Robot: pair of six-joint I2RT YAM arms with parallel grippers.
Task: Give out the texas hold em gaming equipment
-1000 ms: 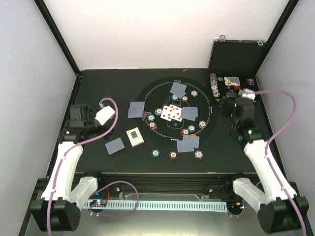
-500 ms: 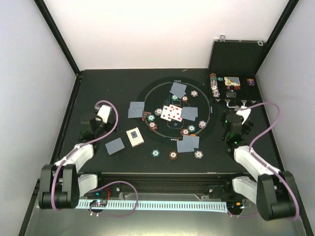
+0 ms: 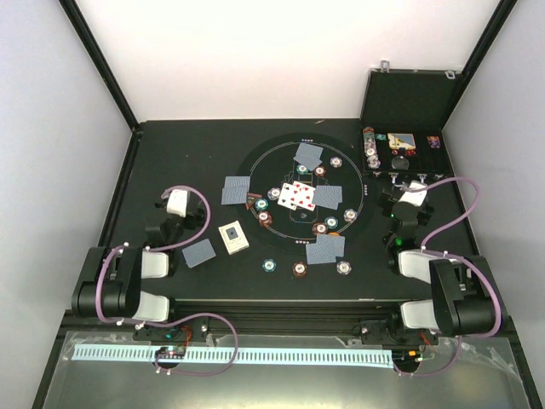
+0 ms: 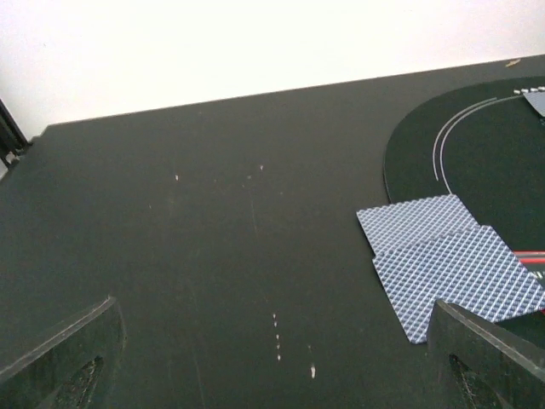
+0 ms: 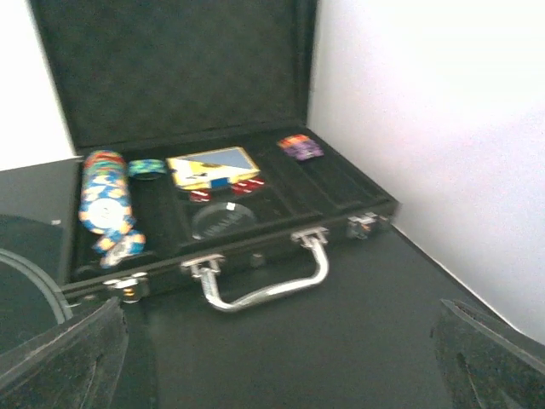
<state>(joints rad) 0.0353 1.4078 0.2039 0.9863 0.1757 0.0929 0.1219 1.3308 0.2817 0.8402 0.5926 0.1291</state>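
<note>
**Tabletop** (image 3: 170,153): black, walled at the far, left and right edges.

**Round mat** (image 3: 281,153): black with white printed outlines, mid-tabletop, closer to the far edge.

**Face-up cards** (image 3: 296,195): red pips, overlapping, at the middle of the mat.

**Face-down cards** (image 3: 309,154): grey-blue patterned backs, in overlapping lots. One lot lies at the mat's far side, one at its right and one across its near rim. Another lies just off its left rim, and one is well off the mat toward the near left corner.

**Pale item** (image 3: 232,237): a white-faced card or pack, cannot tell which, just off the mat's near-left rim.

**Poker chips** (image 3: 265,218): green, brown-red and whitish, scattered singly on the mat around the face-up cards. Three more lie off its near rim.

**Case** (image 3: 409,102): black, open with the lid upright, in the far right corner, metal handle toward the near edge. It holds a chip stack (image 5: 106,200) lying on its side at the left. A yellow-and-blue flat piece (image 5: 213,166) sits mid-case.

**Left claw** (image 4: 272,366): fingers spread wide, holding nothing, above bare tabletop near the left edge.

**Right claw** (image 5: 277,366): fingers spread wide, holding nothing, near the right edge, facing the case.
</note>
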